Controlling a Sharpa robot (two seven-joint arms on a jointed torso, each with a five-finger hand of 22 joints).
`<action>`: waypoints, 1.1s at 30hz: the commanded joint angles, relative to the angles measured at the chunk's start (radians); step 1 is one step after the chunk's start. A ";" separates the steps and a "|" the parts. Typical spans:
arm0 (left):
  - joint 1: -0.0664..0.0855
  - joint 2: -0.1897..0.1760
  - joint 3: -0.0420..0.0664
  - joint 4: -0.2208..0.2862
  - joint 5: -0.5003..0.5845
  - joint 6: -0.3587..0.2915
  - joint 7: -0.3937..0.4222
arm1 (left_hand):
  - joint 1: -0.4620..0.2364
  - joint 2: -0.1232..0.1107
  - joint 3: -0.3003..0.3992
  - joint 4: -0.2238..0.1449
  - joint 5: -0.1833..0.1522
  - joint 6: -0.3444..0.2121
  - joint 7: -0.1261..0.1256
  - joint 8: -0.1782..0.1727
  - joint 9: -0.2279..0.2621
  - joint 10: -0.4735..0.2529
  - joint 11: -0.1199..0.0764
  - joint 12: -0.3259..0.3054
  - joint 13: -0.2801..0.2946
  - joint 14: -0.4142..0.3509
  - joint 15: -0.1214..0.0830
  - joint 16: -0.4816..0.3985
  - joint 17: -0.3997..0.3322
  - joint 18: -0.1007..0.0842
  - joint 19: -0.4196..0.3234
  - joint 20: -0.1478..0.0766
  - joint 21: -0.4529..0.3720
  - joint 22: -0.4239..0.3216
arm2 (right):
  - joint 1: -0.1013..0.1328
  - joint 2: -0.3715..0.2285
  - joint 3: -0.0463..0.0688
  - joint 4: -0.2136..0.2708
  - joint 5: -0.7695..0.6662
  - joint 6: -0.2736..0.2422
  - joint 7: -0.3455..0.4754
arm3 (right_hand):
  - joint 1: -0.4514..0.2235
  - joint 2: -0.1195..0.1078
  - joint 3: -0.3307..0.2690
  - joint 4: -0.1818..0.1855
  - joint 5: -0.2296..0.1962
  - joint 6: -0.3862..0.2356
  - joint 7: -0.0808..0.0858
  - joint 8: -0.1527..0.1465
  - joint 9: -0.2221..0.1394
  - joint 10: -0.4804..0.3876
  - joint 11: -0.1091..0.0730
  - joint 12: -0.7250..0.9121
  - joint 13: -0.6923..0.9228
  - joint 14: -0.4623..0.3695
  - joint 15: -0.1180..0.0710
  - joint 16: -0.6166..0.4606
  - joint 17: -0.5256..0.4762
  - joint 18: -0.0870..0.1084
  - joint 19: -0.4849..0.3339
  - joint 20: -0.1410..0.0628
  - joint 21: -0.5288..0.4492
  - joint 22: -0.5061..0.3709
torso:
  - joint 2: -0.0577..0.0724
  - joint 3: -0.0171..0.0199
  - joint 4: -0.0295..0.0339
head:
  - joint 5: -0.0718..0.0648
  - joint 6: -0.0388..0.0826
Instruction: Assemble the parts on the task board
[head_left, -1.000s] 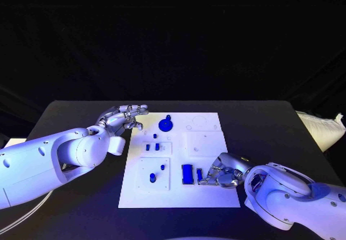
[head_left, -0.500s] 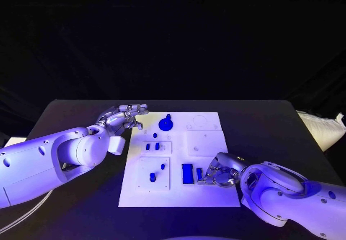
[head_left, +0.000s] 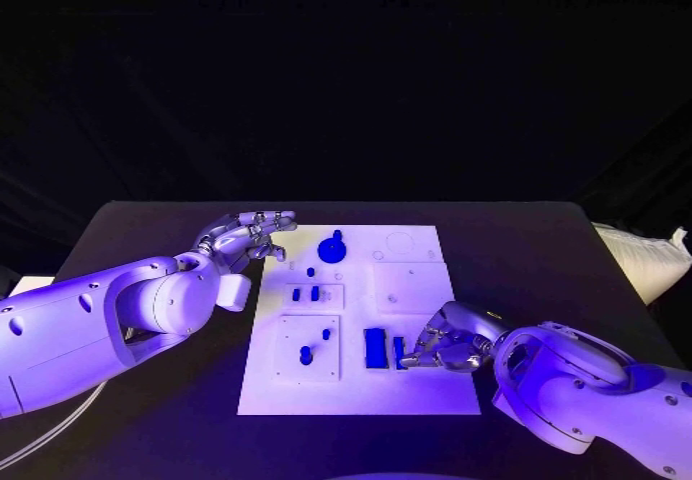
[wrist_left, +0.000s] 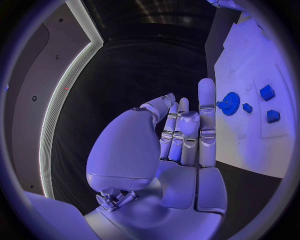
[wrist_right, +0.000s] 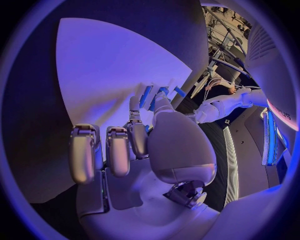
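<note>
Our right hand (head_left: 450, 348) has edged slightly back toward the board's right, fingertips still at the narrow blue part (head_left: 400, 352) beside the blue block (head_left: 375, 347) on the task board (head_left: 418, 395); seating continues. Our left hand (head_left: 248, 235) stays empty, fingers loosely curled.

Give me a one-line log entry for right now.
left hand: open, off board's far-left corner | right hand: fingertips at narrow blue part | task board: assembly unfinished

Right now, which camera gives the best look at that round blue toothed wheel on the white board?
The left wrist view: the blue wheel shows its teeth clearly, just beyond the left hand. The head view shows the wheel whole but small, its teeth unclear. In the right wrist view I cannot make it out.
</note>
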 joint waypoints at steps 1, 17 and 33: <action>-0.008 0.008 0.000 -0.007 -0.005 0.018 0.010 | -0.007 0.001 -0.003 -0.006 0.001 -0.006 0.001 0.006 0.000 -0.011 0.000 0.005 -0.001 -0.008 0.001 -0.004 -0.007 0.010 -0.005 0.004 -0.006 -0.001 | 0.018 -0.005 0.001 -0.027 0.231 -0.046 0.235 | 0.029 0.006 -0.008 -0.006 0.008 -0.040 0.016 -0.024 -0.011 0.027 0.014 -0.042 0.102 0.081 0.015 -0.005 0.154 -0.006 0.038 0.011 -0.012 0.121 | -0.014 -0.0010 -0.0004 | 0.001 0.005; -0.031 0.101 0.000 -0.142 -0.003 0.030 0.057 | -0.031 0.010 -0.063 0.015 -0.006 -0.015 -0.005 0.027 -0.003 -0.040 0.009 0.037 -0.018 -0.281 0.022 -0.391 -0.369 0.008 -0.219 0.028 -0.192 -0.111 | 0.137 0.164 0.009 -0.448 1.107 -0.079 0.741 | 0.276 0.103 0.021 -0.119 0.028 -0.189 0.096 -0.051 -0.109 -0.328 0.087 -0.949 -0.480 -0.209 0.084 -0.833 -0.683 0.137 -0.333 0.078 -0.846 -0.641 | -0.083 -0.0139 -0.0031 | -0.008 0.069; -0.017 0.186 0.005 -0.306 0.002 -0.008 0.067 | -0.447 0.037 -0.169 0.020 -0.045 -0.330 -0.052 -0.071 -0.070 -0.335 -0.005 -0.172 -0.085 -0.628 0.072 -1.030 -0.690 -0.051 -0.703 0.060 -0.527 -0.511 | 0.146 0.320 0.037 -0.681 1.184 -0.042 0.807 | -0.143 0.051 0.123 -0.231 -0.032 -0.500 0.069 -0.113 -0.312 -0.691 0.113 -1.242 -1.203 -0.658 0.098 -1.422 -1.166 0.075 -0.716 0.120 -1.341 -1.102 | -0.098 -0.0034 -0.0117 | -0.001 0.133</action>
